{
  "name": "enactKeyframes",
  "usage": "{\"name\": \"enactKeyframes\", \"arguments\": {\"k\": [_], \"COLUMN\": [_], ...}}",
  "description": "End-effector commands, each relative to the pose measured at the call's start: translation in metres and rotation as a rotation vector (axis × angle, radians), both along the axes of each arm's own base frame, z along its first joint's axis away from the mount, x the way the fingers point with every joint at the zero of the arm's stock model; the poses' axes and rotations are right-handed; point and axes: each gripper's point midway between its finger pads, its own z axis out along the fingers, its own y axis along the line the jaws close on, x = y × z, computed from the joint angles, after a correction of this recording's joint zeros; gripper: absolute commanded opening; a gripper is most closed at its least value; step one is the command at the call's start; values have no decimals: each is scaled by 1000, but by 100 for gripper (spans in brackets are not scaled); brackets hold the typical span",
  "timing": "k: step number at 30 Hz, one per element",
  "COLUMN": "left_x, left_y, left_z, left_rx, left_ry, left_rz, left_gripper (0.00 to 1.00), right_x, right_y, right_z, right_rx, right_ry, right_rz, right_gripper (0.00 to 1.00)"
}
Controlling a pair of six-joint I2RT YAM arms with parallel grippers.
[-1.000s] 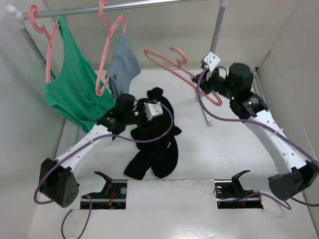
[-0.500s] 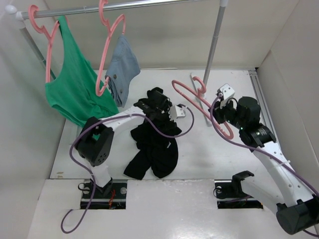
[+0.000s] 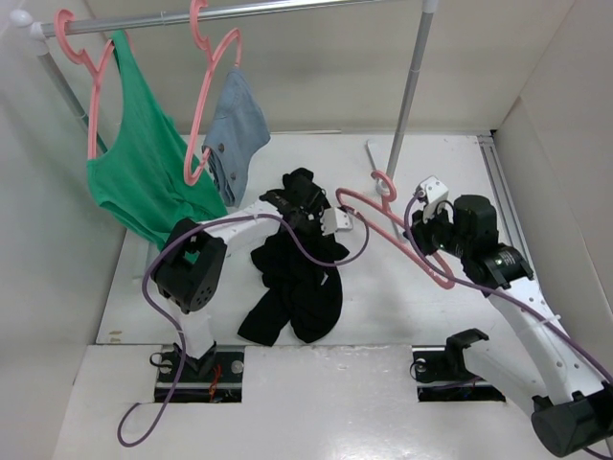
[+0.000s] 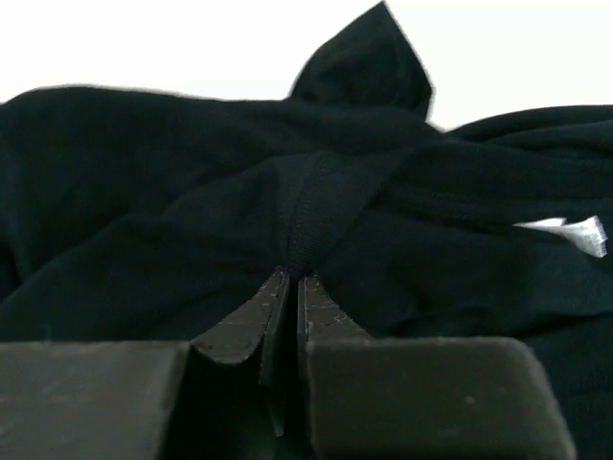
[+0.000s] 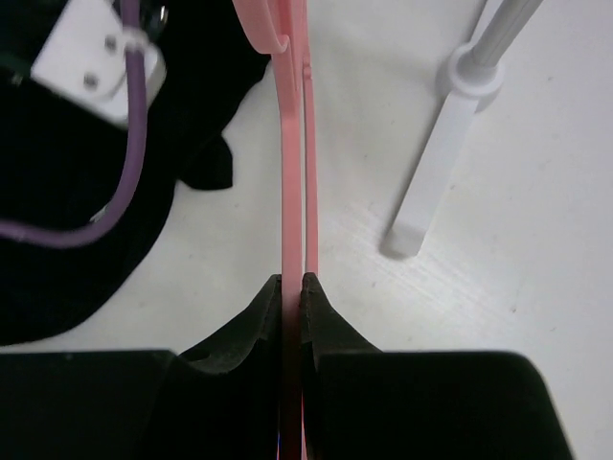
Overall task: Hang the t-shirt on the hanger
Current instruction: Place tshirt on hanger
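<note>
Pinched tight in the left claw (image 4: 290, 278): a seamed fold of the black t-shirt (image 4: 144, 192), cloth bunched right against the tips, with the white neck label (image 4: 567, 233) off to the right of them. From above, reaching over the upper end of the crumpled t-shirt, the rest of it trailing down the white worktop (image 3: 402, 316) toward the arm bases. Clamped in the right claw (image 5: 292, 284): the thin pink hanger (image 5: 292, 144), its bar running straight out from between the closed tips, raised off the worktop and tilted. Far end of the hanger close to the t-shirt's upper right edge and the left wrist; touching or not, cannot tell. Beneath the middle of the hanger, the white foot of the rack post (image 5: 436, 163).
</note>
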Motion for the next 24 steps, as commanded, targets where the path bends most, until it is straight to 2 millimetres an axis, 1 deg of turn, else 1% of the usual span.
{"name": "enactKeyframes", "arguments": {"k": [1, 2, 3, 4, 5, 6, 8, 9, 10, 11, 13, 15, 17, 18, 20, 21, 24], "left_x": [9, 14, 16, 18, 26, 26, 29, 34, 34, 35, 36, 40, 44, 44, 46, 45, 45], "left_y": [5, 5, 3, 5, 7, 4, 8, 9, 9, 8, 7, 4, 1, 1, 0, 0, 0], "left_z": [29, 37, 41, 50, 62, 66, 69, 73, 73, 74, 75, 81, 89, 89, 93, 97, 97], "left_rx": [-53, -76, -87, -108, -130, -148, -158, -164, -164, -172, -181, -199, -213, -213, -221, -230, -233], "left_ry": [17, 13, 16, 17, -1, 3, 17, 8, 8, 6, 4, 0, -17, -17, -20, -24, -17], "left_rz": [39, 56, 73, 89, 115, 118, 143, 152, 152, 159, 167, 184, 182, 182, 188, 194, 203], "left_gripper": [0, 0, 0, 0, 0, 0, 0, 0, 0, 0, 0, 0, 0, 0, 0, 0, 0], "right_x": [-20, -28, -33, -40, -51, -55, -69, -78, -84, -90, -102, -110, -116, -118, -118, -121, -120], "right_y": [4, 1, 0, 0, -3, -2, 3, 4, 6, 14, 18, 24, 25, 25, 25, 28, 38], "right_z": [12, 14, 15, 18, 13, 24, 33, 40, 44, 47, 57, 55, 43, 40, 27, 26, 22], "right_rx": [36, 28, 23, 25, 6, 7, 32, 43, 57, 86, 115, 144, 150, 150, 148, 169, 222], "right_ry": [40, 65, 83, 93, 141, 131, 147, 155, 152, 160, 139, 157, 187, 189, 202, 202, 197], "right_rz": [39, 38, 38, 47, 59, 73, 120, 140, 162, 212, 255, 293, 309, 309, 307, 324, 372], "right_gripper": [0, 0, 0, 0, 0, 0, 0, 0, 0, 0, 0, 0, 0, 0, 0, 0, 0]}}
